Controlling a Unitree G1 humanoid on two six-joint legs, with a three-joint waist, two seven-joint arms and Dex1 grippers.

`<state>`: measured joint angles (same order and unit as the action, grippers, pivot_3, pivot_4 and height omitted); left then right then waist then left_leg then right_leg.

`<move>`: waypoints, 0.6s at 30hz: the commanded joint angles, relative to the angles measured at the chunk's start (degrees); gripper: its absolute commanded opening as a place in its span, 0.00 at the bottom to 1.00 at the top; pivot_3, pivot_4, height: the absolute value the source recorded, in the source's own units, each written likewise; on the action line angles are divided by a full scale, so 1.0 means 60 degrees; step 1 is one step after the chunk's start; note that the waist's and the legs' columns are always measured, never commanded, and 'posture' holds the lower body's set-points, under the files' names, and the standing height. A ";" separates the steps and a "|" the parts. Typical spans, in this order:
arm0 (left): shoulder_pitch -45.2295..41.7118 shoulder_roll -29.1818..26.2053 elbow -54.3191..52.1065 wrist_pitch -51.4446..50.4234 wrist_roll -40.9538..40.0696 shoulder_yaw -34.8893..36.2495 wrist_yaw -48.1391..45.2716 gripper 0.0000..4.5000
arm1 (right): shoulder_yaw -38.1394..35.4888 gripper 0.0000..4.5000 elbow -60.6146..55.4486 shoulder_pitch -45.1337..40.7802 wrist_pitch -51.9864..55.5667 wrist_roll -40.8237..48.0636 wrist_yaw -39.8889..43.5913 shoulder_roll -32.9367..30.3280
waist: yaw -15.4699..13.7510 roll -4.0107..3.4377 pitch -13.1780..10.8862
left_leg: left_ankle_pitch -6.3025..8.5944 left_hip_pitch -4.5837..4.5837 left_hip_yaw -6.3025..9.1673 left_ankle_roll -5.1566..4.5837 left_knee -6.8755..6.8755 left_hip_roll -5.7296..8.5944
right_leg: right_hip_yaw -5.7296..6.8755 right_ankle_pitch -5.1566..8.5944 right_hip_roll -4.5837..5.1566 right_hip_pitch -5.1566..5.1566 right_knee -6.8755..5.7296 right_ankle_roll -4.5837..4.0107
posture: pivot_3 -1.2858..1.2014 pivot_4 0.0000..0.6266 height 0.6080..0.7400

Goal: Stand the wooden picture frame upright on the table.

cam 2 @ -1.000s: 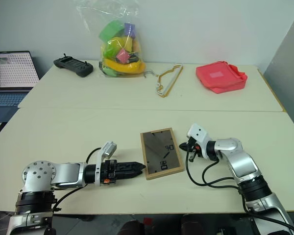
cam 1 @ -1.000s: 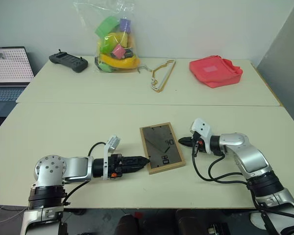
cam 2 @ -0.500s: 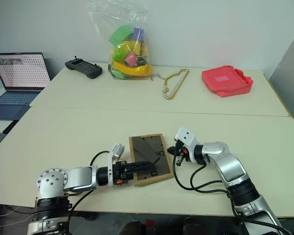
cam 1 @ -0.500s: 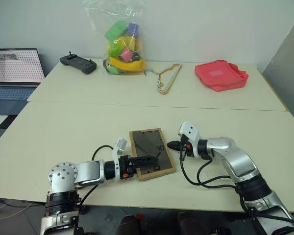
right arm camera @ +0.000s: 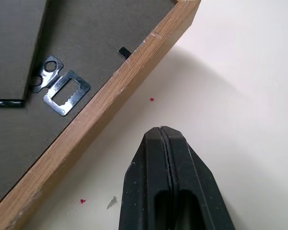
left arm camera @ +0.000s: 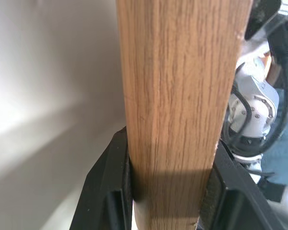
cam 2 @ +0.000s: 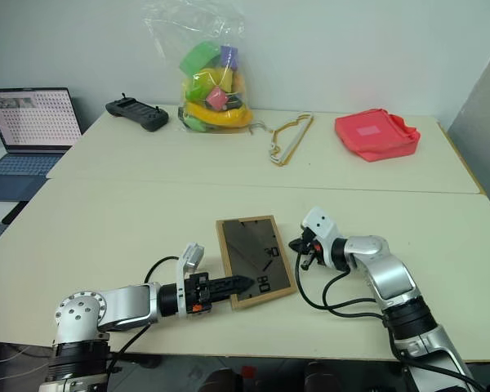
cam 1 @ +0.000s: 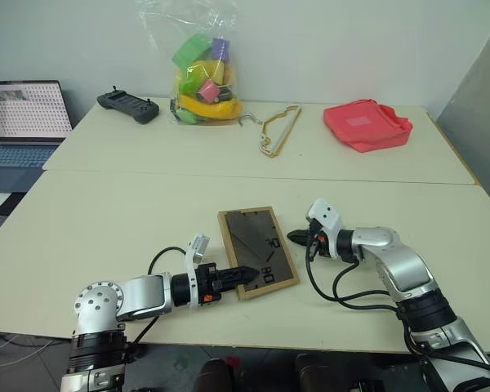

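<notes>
two grippers worked the frame point(cam 1: 257, 251) from opposite sides, and you could read the reason from how it lay: face down on the near worktop point(cam 1: 106, 220), dark back panel up, with no edge free to grab from above. the left gripper point(cam 1: 247, 273) came in low and level at the near left corner, and its fingers point(left arm camera: 109, 191) were clamped across the thickness of the wooden rim, which i judged was the hold needed to tip the frame up. the right gripper point(cam 1: 292, 238) sat just beside the frame's right edge with its fingers pressed together, holding nothing; i took it as a stop to keep the frame from sliding, though you could not tell from the head views whether it touched the wood.

the left wrist view gave you what the head views could not: the rim standing between the two black fingers with no gap on either side. the right wrist view showed the right gripper's tips point(right arm camera: 162, 139) a little apart from the rim, bare worktop between them, plus the metal hanger clip point(right arm camera: 66, 92) on the back panel. the head views alone showed the layout, with the hanger point(cam 1: 273, 131), toy bag point(cam 1: 200, 69) and red pouch point(cam 1: 366, 122) well apart on the far worktop.
</notes>
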<state>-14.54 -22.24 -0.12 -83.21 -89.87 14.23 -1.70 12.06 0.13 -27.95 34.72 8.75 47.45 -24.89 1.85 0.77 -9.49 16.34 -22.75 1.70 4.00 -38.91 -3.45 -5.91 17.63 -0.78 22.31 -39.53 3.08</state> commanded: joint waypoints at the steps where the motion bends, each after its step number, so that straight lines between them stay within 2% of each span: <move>1: -0.0644 -0.0311 -0.0108 0.0320 -0.0107 -0.0045 -0.0137 0.29 | -0.1103 0.00 -0.0591 -0.0392 0.0130 0.0601 0.0010 -0.0435 | -0.0030 0.0001 -0.0003 | 0.0000 -0.0007 0.0003 0.0001 -0.0001 0.0001 | 0.0005 0.0000 0.0000 0.0001 0.0000 0.0000 | 0.52 0.24 1.00; 2: -0.0934 -0.0522 -0.0018 0.0267 -0.0237 -0.0008 -0.0319 0.29 | -0.1523 0.00 -0.0748 -0.0560 0.0415 0.1059 0.0167 -0.0564 | -0.0028 0.0001 -0.0003 | -0.0001 -0.0010 0.0004 0.0002 -0.0002 0.0001 | 0.0010 0.0000 0.0001 0.0001 0.0001 0.0000 | 0.52 0.24 1.00; 3: -0.1206 -0.0711 0.0061 0.0224 -0.0293 0.0007 -0.0480 0.29 | -0.1788 0.08 -0.1006 -0.0647 0.0675 0.1525 0.0472 -0.0714 | -0.0026 0.0001 -0.0006 | -0.0001 -0.0010 0.0003 0.0002 -0.0002 0.0001 | 0.0009 0.0000 0.0001 0.0001 0.0002 0.0000 | 0.52 0.24 1.00; 4: -0.1519 -0.0919 0.0123 0.0197 -0.0175 -0.0011 -0.0734 0.29 | -0.2020 0.10 -0.1334 -0.0759 0.0987 0.2036 0.0763 -0.0839 | -0.0025 0.0001 -0.0011 | -0.0001 -0.0013 0.0005 0.0002 -0.0002 0.0002 | 0.0011 0.0000 0.0001 0.0001 0.0001 0.0000 | 0.52 0.24 1.00; 5: -0.1720 -0.1066 0.0167 0.0192 -0.0070 -0.0047 -0.0915 0.29 | -0.2146 0.17 -0.1560 -0.0825 0.1204 0.2380 0.0943 -0.0925 | -0.0023 -0.0001 -0.0014 | -0.0001 -0.0014 0.0010 0.0001 -0.0001 0.0002 | 0.0015 0.0000 -0.0001 0.0003 0.0004 -0.0001 | 0.52 0.24 1.00; 10: -0.2803 -0.1382 0.0628 0.0548 0.0873 -0.0339 -0.2223 0.29 | -0.2559 0.41 -0.1863 -0.1965 0.2834 0.4051 0.0926 -0.0634 | 0.0036 -0.0003 -0.0015 | 0.0000 -0.0016 0.0026 0.0000 0.0017 -0.0001 | 0.0030 0.0008 -0.0008 0.0004 0.0019 -0.0014 | 0.52 0.24 1.00; 18: -0.3639 -0.1378 0.1152 0.0757 0.2378 -0.0871 -0.3739 0.29 | -0.1659 0.82 -0.1161 -0.3075 0.2431 0.3915 0.0702 0.0045 | 0.0052 -0.0007 -0.0019 | 0.0000 -0.0021 0.0031 0.0000 0.0018 -0.0001 | 0.0040 0.0012 -0.0010 0.0009 0.0019 -0.0021 | 0.52 0.24 1.00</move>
<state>-34.52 -30.14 7.48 -79.72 -76.54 8.76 -20.78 1.42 -6.99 -45.12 51.11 32.62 51.99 -25.27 2.16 0.73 -9.60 16.34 -22.88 1.89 4.00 -38.80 -3.46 -5.67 17.70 -0.84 22.36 -39.42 2.95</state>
